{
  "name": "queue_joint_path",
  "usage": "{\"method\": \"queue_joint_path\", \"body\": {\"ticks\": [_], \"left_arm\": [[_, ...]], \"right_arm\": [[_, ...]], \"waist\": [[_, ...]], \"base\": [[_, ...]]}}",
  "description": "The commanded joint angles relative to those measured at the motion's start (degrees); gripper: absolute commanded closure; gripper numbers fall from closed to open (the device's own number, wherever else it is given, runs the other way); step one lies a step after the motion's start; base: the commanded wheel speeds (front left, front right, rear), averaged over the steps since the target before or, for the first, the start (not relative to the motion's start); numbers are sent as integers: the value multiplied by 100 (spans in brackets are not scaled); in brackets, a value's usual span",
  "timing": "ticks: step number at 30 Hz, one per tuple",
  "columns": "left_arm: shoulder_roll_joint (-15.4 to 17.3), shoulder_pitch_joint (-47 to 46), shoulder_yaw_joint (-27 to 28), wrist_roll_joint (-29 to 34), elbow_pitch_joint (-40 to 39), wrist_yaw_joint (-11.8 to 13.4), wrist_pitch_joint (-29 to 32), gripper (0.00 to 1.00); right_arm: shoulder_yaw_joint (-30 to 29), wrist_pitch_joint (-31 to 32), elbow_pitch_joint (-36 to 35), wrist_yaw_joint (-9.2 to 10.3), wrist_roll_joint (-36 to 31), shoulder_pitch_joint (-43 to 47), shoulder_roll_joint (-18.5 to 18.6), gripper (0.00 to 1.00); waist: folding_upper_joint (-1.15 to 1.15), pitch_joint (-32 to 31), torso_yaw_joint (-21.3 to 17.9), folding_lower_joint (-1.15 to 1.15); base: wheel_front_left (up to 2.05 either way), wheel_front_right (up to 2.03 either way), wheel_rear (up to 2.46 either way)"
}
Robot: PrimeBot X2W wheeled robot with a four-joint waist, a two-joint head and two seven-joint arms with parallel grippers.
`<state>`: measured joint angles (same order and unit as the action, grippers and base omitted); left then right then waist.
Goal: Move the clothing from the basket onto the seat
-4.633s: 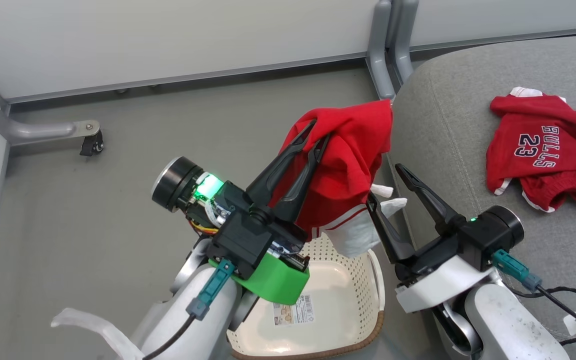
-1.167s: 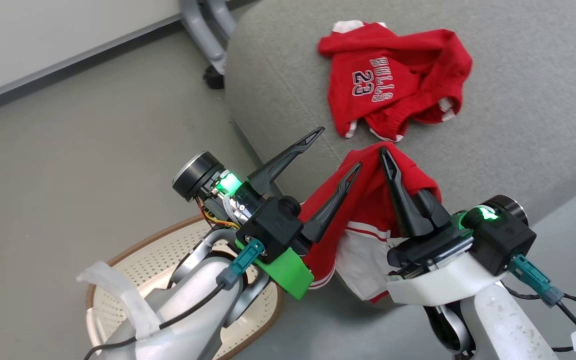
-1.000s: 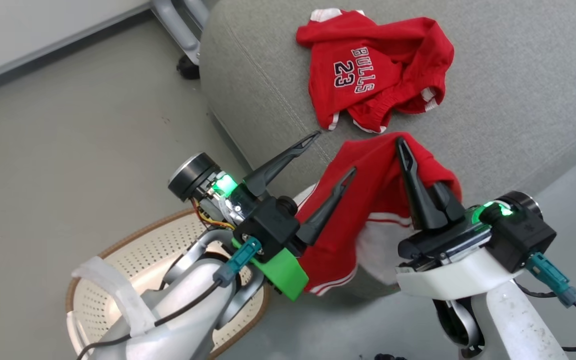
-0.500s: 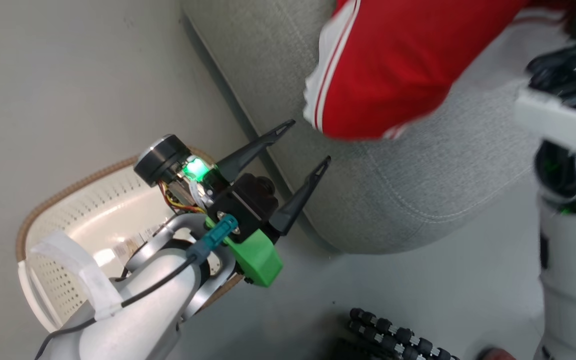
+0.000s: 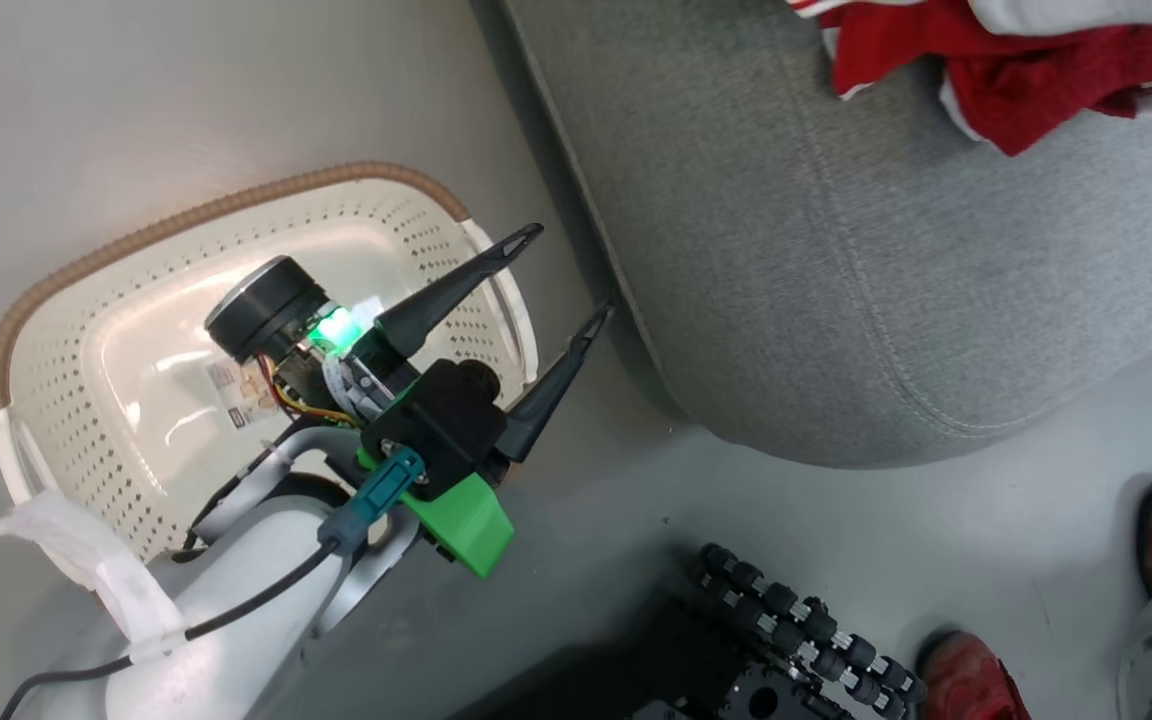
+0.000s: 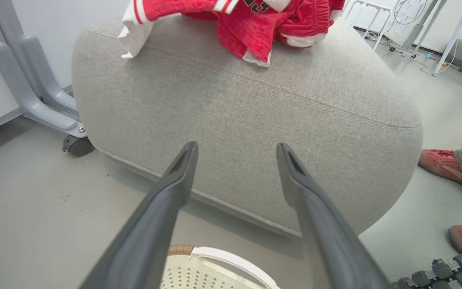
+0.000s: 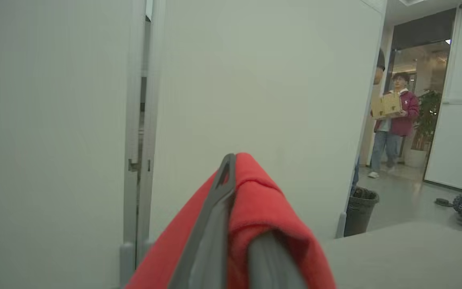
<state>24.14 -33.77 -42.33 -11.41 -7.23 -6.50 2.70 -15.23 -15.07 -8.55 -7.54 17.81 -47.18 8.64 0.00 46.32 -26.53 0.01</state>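
1. Floor [image 5: 186, 90]: smooth, grey, matt. The basket [image 5: 221, 207] stands on it at the left, just beside the seat. A label sticker [image 5: 236, 395] shows on its cream bottom.
2. Left pincer [image 5: 570, 270]: fingers spread wide apart, gripping nothing. It hovers over the basket's right rim, pointing at the seat's side.
3. Seat [image 5: 836, 250]: grey woven upholstery with rounded corners and a stitched seam along the side.
4. Clothing [image 5: 1016, 90]: red with white trim, heaped on the seat's top. In the left wrist view a white striped panel hangs over the edge.
5. Right pincer [image 7: 235, 168]: fingers together, clamped on a red fold of the clothing, with a white partition wall [image 7: 255, 80] behind.
6. Room: a castored metal leg [image 6: 30, 100] stands left of the seat in the left wrist view. A roller wheel [image 5: 796, 620] and a person's red shoes [image 5: 966, 670] are on the floor to the right. In the right wrist view, a person [image 7: 395, 116] carrying a cardboard box stands in a doorway at the far right, beyond a dark bin [image 7: 361, 208].
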Motion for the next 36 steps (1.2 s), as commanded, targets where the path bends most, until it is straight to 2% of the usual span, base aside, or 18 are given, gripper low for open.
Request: {"method": "queue_joint_path", "body": {"ticks": [1,6,7,8,9,10,17,21,29,36], "left_arm": [[53,-36,22,23,-49,44,-17,0],[138,37,53,20,-138,124,51,0],[156,67,99,13,-186,206,60,0],[169,80,117,32,-211,243,59,0],[181,105,133,33,-224,274,46,0],[188,133,155,24,-237,313,27,0],[120,301,173,-96,-62,432,-213,0],[-98,460,233,-374,251,482,-537,0],[-763,717,348,-971,1448,500,-1357,0],[-1291,1042,901,-1373,2575,528,-1791,0]], "right_arm": [[-214,-16,198,10,117,200,-60,100],[-824,-16,1092,9,84,520,-138,100],[-992,-15,1400,9,80,561,-202,100],[-1068,-16,1514,9,93,578,-228,91],[-1128,-16,1611,9,104,605,-260,67],[-1145,-16,1702,9,93,639,-287,0],[-1193,-16,1802,10,-180,1044,-435,0],[-1002,-16,1667,9,-290,1512,-501,0],[-399,-15,1657,9,-662,2593,-528,0],[552,-16,1905,10,-867,3246,-436,0]], "waist": [[0,346,144,-1],[0,467,90,-1],[0,461,70,-1],[0,443,67,-1],[0,411,66,-1],[0,371,67,-1],[0,-100,148,-1],[0,-498,326,-1],[0,-1462,1133,-1],[0,-2367,1945,-1]], "base": [[0,0,0],[0,0,0],[0,0,0],[0,0,0],[0,0,0],[0,0,0],[0,0,0],[0,0,0],[0,0,0],[0,0,0]]}}
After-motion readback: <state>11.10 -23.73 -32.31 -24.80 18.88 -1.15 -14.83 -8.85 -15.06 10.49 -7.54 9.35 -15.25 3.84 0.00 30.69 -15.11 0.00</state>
